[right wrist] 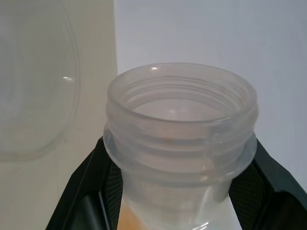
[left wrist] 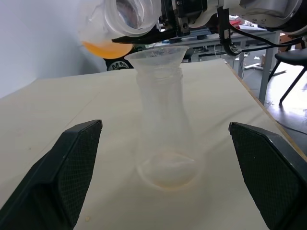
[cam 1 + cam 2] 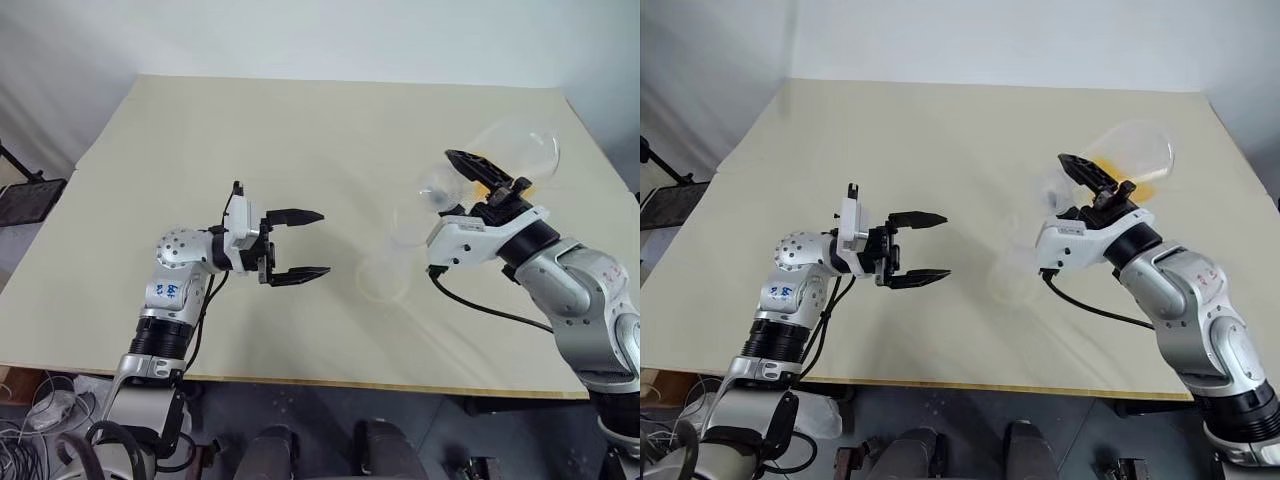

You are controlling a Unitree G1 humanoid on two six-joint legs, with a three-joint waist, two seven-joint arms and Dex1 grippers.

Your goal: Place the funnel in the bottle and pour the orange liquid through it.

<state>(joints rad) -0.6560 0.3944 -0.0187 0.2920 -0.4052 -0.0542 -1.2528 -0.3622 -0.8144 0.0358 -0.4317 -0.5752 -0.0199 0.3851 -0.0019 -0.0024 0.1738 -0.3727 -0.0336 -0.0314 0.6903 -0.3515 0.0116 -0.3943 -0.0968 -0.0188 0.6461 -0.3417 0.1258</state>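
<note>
The bottle (image 2: 163, 129), translucent and whitish, stands upright on the table with the clear funnel (image 2: 154, 53) seated in its neck. My left gripper (image 3: 322, 243) hovers open just left of the bottle, its fingers level and pointing at it without touching. My right gripper (image 3: 462, 178) is shut on the threaded neck of a clear round flask (image 1: 180, 139). The flask is tipped, with its mouth just above the funnel. The orange liquid (image 3: 1135, 180) is pooled in the flask's round body; none is seen in the funnel.
The beige table (image 3: 300, 130) has bare surface behind and to the left of the bottle. A black stand (image 3: 30, 195) sits off the table's left edge. Cables hang below the front edge (image 3: 30, 420).
</note>
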